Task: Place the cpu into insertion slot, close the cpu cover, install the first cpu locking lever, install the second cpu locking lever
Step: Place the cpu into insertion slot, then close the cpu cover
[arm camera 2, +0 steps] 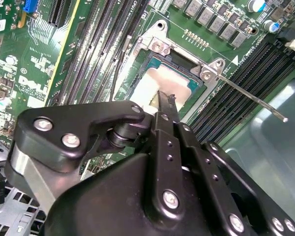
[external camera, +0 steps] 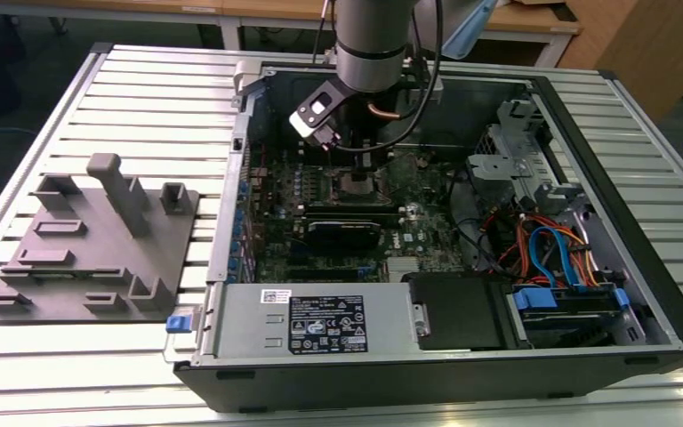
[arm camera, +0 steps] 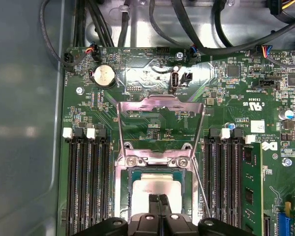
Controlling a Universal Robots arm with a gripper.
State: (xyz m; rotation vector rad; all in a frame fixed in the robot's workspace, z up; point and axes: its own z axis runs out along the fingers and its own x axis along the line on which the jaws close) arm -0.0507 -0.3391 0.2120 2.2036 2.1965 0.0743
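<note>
Looking into the open black computer case (external camera: 437, 387), we see the end effector (arm camera: 160, 199), its slim black fingers pressed together, right over the dull silver square cpu (arm camera: 143, 191), which lies flat inside the metal-rimmed insertion slot (arm camera: 122, 201). The thin steel cpu cover (arm camera: 160, 104) is flipped open.
</note>
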